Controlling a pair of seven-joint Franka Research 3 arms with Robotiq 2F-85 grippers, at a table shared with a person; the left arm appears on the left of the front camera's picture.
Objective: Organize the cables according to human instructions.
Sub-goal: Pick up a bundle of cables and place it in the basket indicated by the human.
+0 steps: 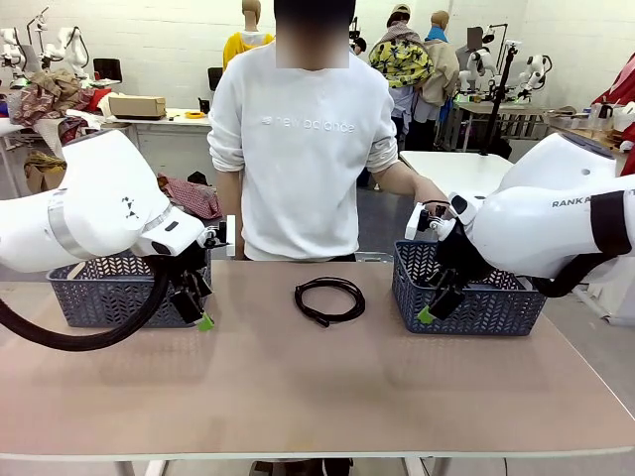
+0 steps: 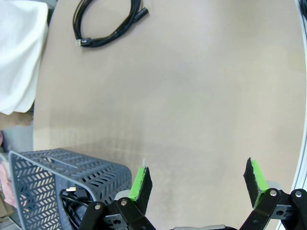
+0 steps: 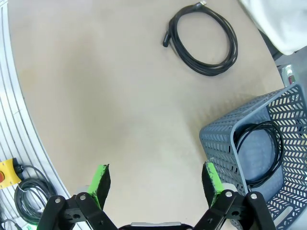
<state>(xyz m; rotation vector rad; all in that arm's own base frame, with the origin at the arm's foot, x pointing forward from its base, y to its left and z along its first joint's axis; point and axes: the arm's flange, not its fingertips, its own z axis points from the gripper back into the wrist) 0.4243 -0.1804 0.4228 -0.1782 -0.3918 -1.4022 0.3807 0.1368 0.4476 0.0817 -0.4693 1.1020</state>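
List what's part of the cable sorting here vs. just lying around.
Job:
- coiled cable on the table
- coiled cable in the right basket
- left basket, with cable in it
- right basket
- both arms, fingers open

Lying about:
- yellow button box
- grey coiled cord

Both robot arms have smooth, rounded white shells. The left arm (image 1: 94, 203) carries a grey band around one link and a thick black hose looping beneath it. The right arm (image 1: 566, 223) bears dark lettering on its shell, a black band, and a black hose under its forearm. Each ends in a black gripper: the left gripper (image 2: 199, 179) and right gripper (image 3: 156, 177) show black linkages with silver pivot screws and bright green pads on the fingers (image 2: 140, 182). The person (image 1: 303, 149) wears a white sweatshirt with faint lettering across the chest.
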